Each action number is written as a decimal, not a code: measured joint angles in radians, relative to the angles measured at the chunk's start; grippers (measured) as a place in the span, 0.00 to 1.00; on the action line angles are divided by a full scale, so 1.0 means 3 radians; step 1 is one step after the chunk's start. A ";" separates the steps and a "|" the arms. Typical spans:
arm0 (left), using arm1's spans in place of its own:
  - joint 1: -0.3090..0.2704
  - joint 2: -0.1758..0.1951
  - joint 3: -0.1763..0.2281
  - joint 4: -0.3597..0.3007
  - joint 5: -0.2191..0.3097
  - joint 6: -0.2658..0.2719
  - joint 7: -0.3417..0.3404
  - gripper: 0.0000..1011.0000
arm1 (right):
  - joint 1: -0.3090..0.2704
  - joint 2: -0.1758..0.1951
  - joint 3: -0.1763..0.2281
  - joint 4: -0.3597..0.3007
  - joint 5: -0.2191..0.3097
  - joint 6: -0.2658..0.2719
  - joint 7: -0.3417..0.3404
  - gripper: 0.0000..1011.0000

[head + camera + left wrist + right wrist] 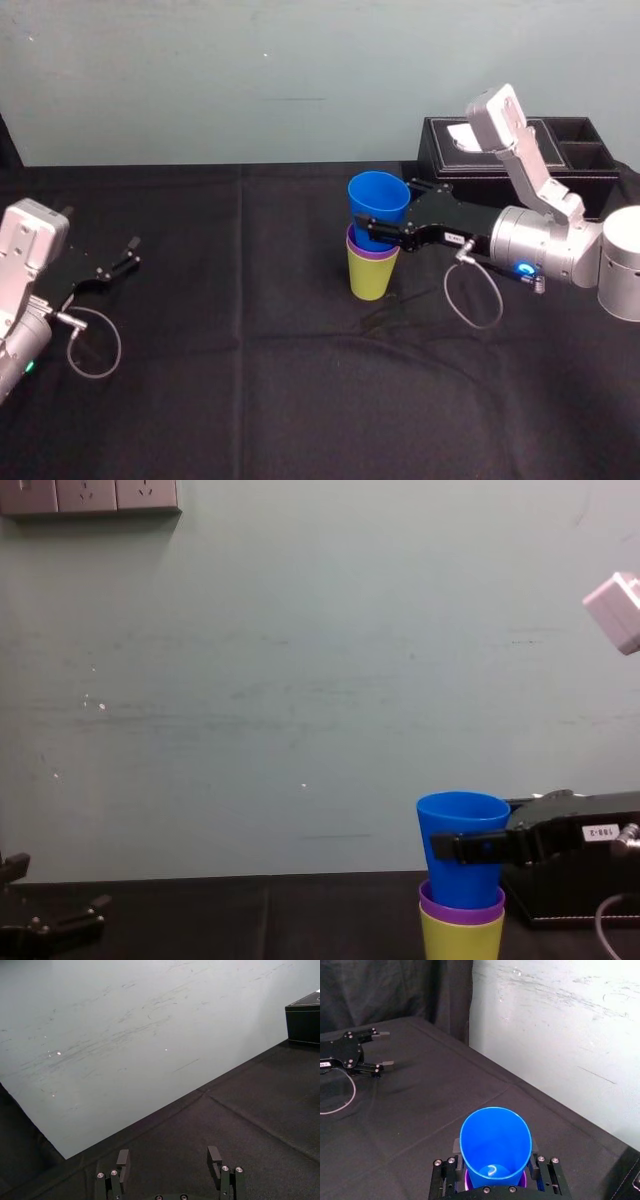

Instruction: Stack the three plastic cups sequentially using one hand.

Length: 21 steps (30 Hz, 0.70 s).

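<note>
The three plastic cups stand nested in the middle of the black table. The yellow-green cup [371, 279] [460, 940] is at the bottom and the purple cup [371, 254] [460, 912] sits inside it, showing just its rim. The blue cup [378, 198] [495, 1142] [462, 820] rides high in the purple one, leaning slightly. My right gripper [388, 222] [495, 1162] [470, 848] reaches in from the right and is shut on the blue cup's lower half, one finger on each side. My left gripper [130, 252] [168, 1152] [385, 1049] rests open and empty at the far left.
A black tissue box [560, 150] [305, 1022] stands at the back right, behind my right arm. The pale wall runs close behind the table's far edge. Bare black cloth [250, 330] spreads between the cups and the left gripper.
</note>
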 joint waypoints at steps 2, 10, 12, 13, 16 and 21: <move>0.0000 0.0000 0.0000 0.0000 0.0000 0.0000 0.0000 1.00 | 0.0000 -0.0005 -0.0003 0.0013 -0.0008 -0.0004 0.0001 0.72; 0.0000 0.0000 0.0000 0.0000 0.0000 0.0000 0.0000 1.00 | -0.0002 -0.0018 -0.0012 0.0063 -0.0027 -0.0021 0.0014 0.72; 0.0000 0.0000 0.0000 0.0000 0.0000 0.0000 0.0000 1.00 | -0.0002 -0.0021 -0.0014 0.0074 -0.0034 -0.0023 0.0017 0.72; 0.0000 0.0000 0.0000 0.0000 0.0000 0.0000 0.0000 1.00 | -0.0002 -0.0021 -0.0013 0.0074 -0.0034 -0.0023 0.0017 0.72; 0.0000 0.0000 0.0000 0.0000 0.0000 0.0000 0.0000 1.00 | -0.0002 -0.0021 -0.0014 0.0074 -0.0034 -0.0023 0.0017 0.72; 0.0000 0.0000 0.0000 0.0000 0.0000 0.0000 0.0000 1.00 | -0.0002 -0.0020 -0.0013 0.0070 -0.0033 -0.0024 0.0017 0.76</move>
